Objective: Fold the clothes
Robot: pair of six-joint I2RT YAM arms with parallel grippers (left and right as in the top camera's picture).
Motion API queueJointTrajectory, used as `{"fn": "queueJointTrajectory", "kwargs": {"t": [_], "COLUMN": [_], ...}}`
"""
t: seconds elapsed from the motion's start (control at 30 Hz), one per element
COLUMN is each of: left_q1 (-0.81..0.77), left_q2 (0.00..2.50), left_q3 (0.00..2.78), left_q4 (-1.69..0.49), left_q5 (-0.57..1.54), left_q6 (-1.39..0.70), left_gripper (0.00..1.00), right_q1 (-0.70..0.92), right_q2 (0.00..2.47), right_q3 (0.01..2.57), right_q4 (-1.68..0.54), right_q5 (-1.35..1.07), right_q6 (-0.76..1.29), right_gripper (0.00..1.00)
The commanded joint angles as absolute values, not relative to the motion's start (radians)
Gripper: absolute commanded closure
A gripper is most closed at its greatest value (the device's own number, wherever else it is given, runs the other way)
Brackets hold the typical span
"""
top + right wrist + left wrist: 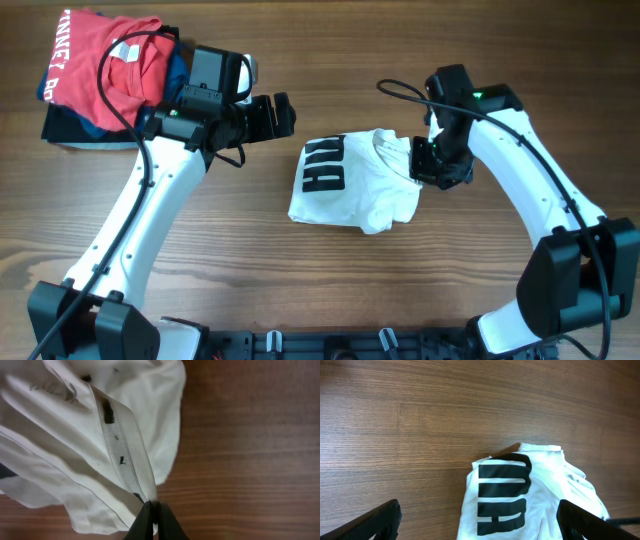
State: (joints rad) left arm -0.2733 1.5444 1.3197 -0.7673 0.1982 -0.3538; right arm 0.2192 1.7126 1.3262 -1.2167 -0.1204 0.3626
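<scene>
Stock on the desk (pixel 300 290), as I read it from my console.

Item 1: white T-shirt (pixel 355 180). It lies near the middle of the desk, between the two arms, bunched into a rough, partly folded block. Black lettering (pixel 502 495) faces up on its left portion, and the right portion is a rumpled heap of plain fabric. I judge the fold unfinished, since the edges are uneven and the layers do not sit square.

Item 2: right jaws. These are pinched tight on the shirt's right edge. My wrist view shows the tips meeting on a flat banded strip (pixel 127 445) of the cloth. It may be the neckband or a hem; I cannot say which. I take the hold as chosen because a stitched band gives firmer purchase than thin loose fabric. A pull from there should carry the whole layer, not a single wrinkle.

Item 3: left jaws. These are spread wide and hold nothing. They hover over bare wood just left of the shirt, aimed at its lettered end. I judge them placed there so they can pin or take the opposite edge when the right side draws the cloth.

Item 4: red shirt (pixel 100 60) with white lettering, on top of folded blue and dark garments (pixel 70 130). The pile sits at the far left corner, well apart from the work and beyond the left arm (pixel 150 210). It is not part of this fold, and I leave it alone.
</scene>
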Motion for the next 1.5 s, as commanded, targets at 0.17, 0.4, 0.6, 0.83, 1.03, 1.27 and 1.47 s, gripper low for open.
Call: {"fn": "queueJointTrajectory", "kwargs": {"t": [0.17,0.4,0.6,0.83,1.03,1.27,1.47], "left_q1": [-0.270,-0.270,-0.270,-0.319,-0.448,-0.567,-0.592], "left_q2": [1.541,1.541,1.541,1.541,1.582,1.742,1.902], "left_q3": [1.333,1.332,1.332,1.332,1.328,1.328,1.328], "left_q4": [-0.773,-0.783,-0.783,-0.781,-0.731,-0.709,-0.662], "left_q5": [0.173,0.173,0.174,0.179,0.208,0.208,0.208], "left_q6": [-0.344,-0.344,-0.344,-0.345,-0.345,-0.346,-0.348], "left_gripper": [0.00,0.00,0.00,0.00,0.01,0.65,0.96], "right_q1": [0.211,0.150,0.133,0.104,-0.020,-0.115,-0.115], "right_q2": [1.705,1.705,1.701,1.686,1.686,1.686,1.686], "right_q3": [1.181,1.081,1.171,1.306,1.319,1.318,1.318], "right_q4": [-1.292,-1.172,-1.139,-1.066,-1.032,-1.032,-1.025], "right_q5": [-0.057,-0.105,-0.160,-0.291,-0.392,-0.390,-0.390], "right_q6": [0.375,0.403,0.371,0.336,0.287,0.260,0.235], "right_gripper": [0.96,0.57,0.27,0.11,0.11,0.12,0.12]}}
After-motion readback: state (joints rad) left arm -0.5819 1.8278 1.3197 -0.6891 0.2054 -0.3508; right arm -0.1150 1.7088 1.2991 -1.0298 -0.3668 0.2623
